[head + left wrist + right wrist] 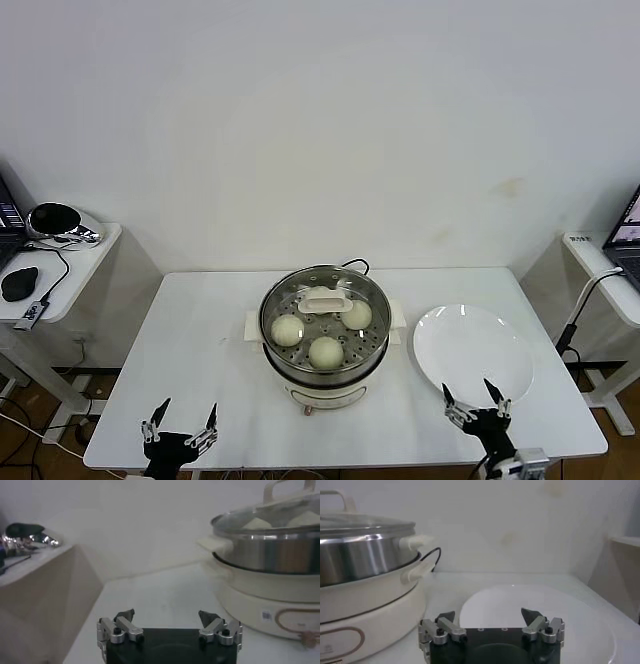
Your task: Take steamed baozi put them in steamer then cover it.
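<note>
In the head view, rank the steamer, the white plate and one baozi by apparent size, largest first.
1. Steamer, with its white base.
2. White plate, slightly smaller, so this call is close.
3. Front baozi, clearly the smallest, seen through the glass cover.

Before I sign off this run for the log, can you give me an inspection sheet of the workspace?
Surface: white table, bare around the steamer.
Job's things: steamer mid-table; three baozi visible inside, a fourth cannot be confirmed under the handle; glass cover seated on it.
Clutter: white plate to the steamer's right, nothing on it.
Grippers: left gripper and right gripper at the near table edge, jaws open, holding nothing.
Cables: black cord behind the steamer.
Surroundings: white wall; side tables either side.
</note>
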